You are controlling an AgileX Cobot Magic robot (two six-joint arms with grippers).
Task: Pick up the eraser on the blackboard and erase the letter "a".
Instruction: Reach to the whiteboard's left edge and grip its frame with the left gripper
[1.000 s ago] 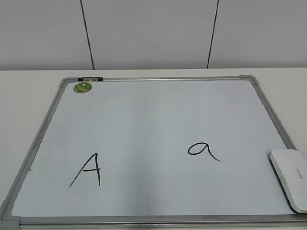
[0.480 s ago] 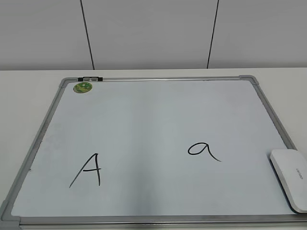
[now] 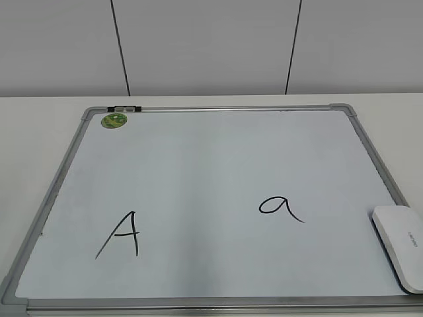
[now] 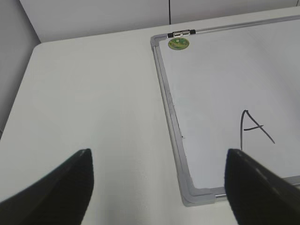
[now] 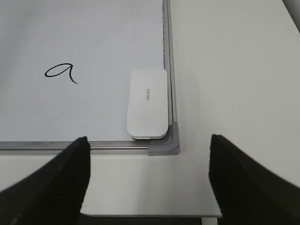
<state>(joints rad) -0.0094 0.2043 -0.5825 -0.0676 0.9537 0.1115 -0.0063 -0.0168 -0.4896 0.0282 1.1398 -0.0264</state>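
Note:
The blackboard [image 3: 218, 152], a white board with a grey frame, lies flat on the table. The white eraser [image 3: 401, 244] lies at its near right corner; it also shows in the right wrist view [image 5: 148, 103]. The small letter "a" [image 3: 281, 207] sits left of the eraser, also in the right wrist view [image 5: 62, 72]. My right gripper [image 5: 148, 176] is open and empty, above the table's near edge, short of the eraser. My left gripper [image 4: 159, 180] is open and empty, over the table beside the board's near left corner [image 4: 194, 194]. Neither gripper shows in the exterior view.
A capital "A" [image 3: 121, 234] is drawn at the board's near left. A round green sticker [image 3: 114, 120] and a small clip [image 3: 124, 108] sit at the far left corner. White table [image 4: 93, 103] surrounds the board; a wall stands behind.

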